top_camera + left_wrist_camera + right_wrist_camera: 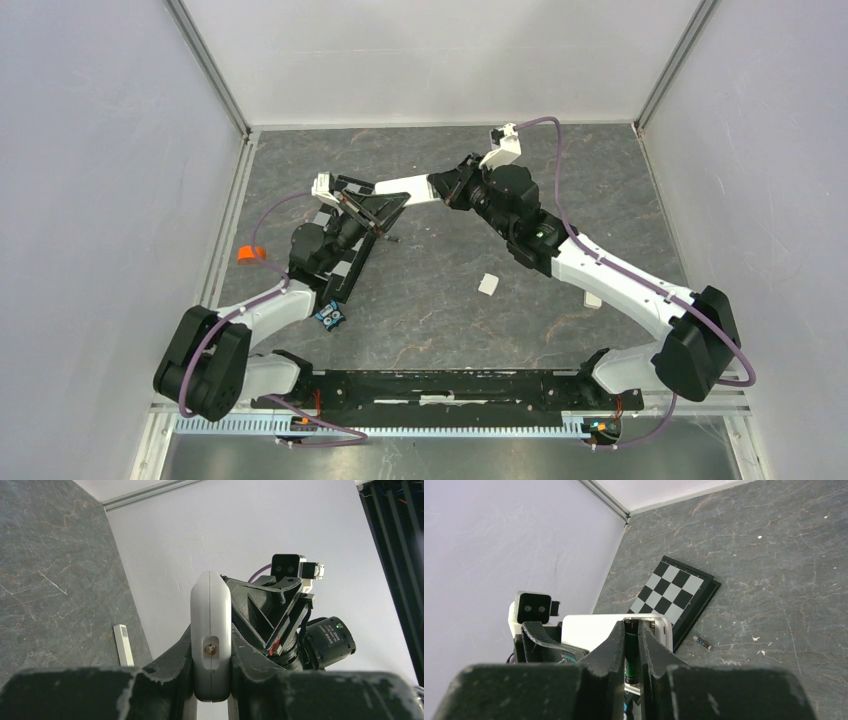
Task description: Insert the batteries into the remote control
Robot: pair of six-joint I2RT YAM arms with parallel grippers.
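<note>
Your left gripper (211, 652) is clamped on the remote control (210, 605), its scuffed matte black fingers (175, 662) pressing both flat sides of the smooth, rounded white plastic shell. You see the shell end-on, with a seam down its middle and a small metallic dot set in a recess. Your right gripper (631, 628) is pinched together on a battery (631, 655), a slim dark green cylinder held upright at the remote's open white compartment, so the two arms meet mid-table with the remote bridging them. Just past that compartment lies a chessboard (674, 591), a flat black-rimmed panel of grey and black squares. The remote and the fingers cover its near corner. The second battery (702, 642) lies loose on the table (774, 555) close to the board's edge, a tiny dark stick with a pale tip. The tabletop is dark grey, stone-patterned and veined. A small white square piece (488, 284) sits apart in the open. A blue toy-like object (331, 317) rests beside your left arm, and a thin white strip (123, 645) lies at the foot of the plain pale wall (200, 530). The print on the battery and the toy is too small to read.
</note>
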